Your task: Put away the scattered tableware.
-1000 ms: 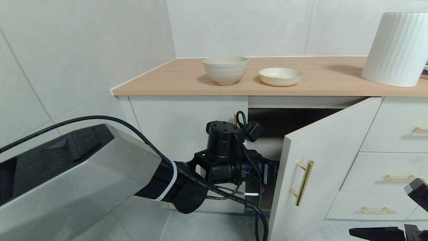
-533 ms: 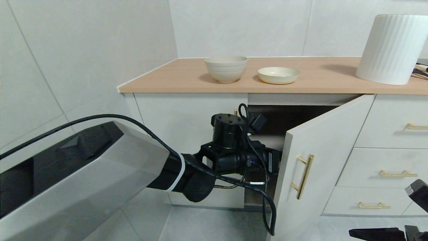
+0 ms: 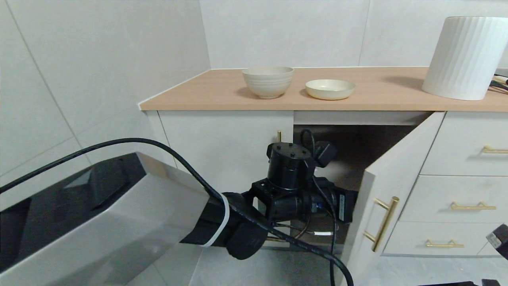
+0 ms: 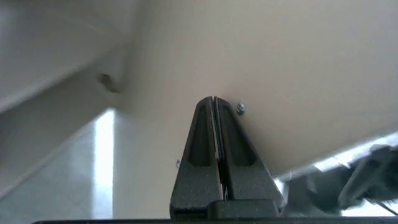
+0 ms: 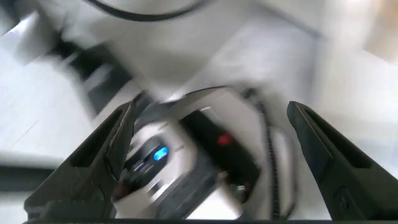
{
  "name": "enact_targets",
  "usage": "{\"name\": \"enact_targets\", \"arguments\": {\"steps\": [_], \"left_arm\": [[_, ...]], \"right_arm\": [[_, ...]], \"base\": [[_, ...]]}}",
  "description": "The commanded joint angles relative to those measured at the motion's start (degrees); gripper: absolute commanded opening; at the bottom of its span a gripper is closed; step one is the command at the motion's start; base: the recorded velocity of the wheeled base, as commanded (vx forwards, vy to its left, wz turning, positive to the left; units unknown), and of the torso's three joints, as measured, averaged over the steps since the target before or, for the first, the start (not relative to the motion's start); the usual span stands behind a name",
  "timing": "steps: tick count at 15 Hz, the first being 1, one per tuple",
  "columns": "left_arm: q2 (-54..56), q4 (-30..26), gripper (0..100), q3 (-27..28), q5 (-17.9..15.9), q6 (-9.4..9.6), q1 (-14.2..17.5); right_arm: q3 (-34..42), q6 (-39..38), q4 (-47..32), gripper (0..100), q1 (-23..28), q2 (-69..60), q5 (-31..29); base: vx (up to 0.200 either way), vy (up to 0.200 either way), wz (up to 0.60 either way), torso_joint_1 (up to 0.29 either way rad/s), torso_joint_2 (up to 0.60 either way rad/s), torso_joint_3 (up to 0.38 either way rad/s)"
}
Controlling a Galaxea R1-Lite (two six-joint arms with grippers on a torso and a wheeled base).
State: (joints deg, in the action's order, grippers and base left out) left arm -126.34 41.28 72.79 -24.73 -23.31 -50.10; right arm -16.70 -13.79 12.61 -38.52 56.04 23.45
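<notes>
On the wooden counter stand a cream ribbed bowl and, to its right, a shallow cream plate. Below them, my left arm's wrist is at the open cabinet. Its fingers are hidden behind the white cabinet door. My left gripper is shut with nothing in it, its tips against the door's pale inner face. My right gripper hangs low at the right and is open, nothing between its fingers.
The door's gold handle faces outward. Drawers with gold handles fill the right side. A tall white ribbed container stands on the counter at far right. A tiled wall closes the left side.
The cabinet door has swung further open to the right, and my left wrist has moved right with it. The head camera shifted slightly at first. Bowl and plate stayed put.
</notes>
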Motion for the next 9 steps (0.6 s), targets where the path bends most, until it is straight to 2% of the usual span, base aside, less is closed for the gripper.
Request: {"name": "enact_targets", "arguments": {"steps": [1, 2, 4, 8, 9], "left_arm": [[5.23, 0.03, 0, -4.15, -0.49, 0.54, -5.36], [5.93, 0.21, 0, -5.03, -0.49, 1.6, -5.53], [7.25, 0.29, 0, -7.05, -0.4, 2.04, -4.83], [8.83, 0.38, 0, -8.89, 0.74, 2.04, -1.49], [12.09, 0.29, 0, -11.18, 0.56, 1.78, 0.18]], "right_arm": [[0.88, -0.01, -1.97, 100, -4.81, -5.42, 1.95], [0.62, 0.08, -3.38, 100, -5.69, -6.65, 2.03], [0.71, 0.08, -3.64, 100, -5.69, -7.09, 2.03], [0.44, 0.16, -3.64, 100, -5.69, -7.09, 2.03], [0.44, 0.16, -3.64, 100, -5.69, -7.09, 2.03]], "base": [[0.0, 0.0, 0.0, 0.0, 0.0, 0.0], [0.0, 0.0, 0.0, 0.0, 0.0, 0.0], [0.0, 0.0, 0.0, 0.0, 0.0, 0.0], [0.0, 0.0, 0.0, 0.0, 0.0, 0.0], [0.0, 0.0, 0.0, 0.0, 0.0, 0.0]]}}
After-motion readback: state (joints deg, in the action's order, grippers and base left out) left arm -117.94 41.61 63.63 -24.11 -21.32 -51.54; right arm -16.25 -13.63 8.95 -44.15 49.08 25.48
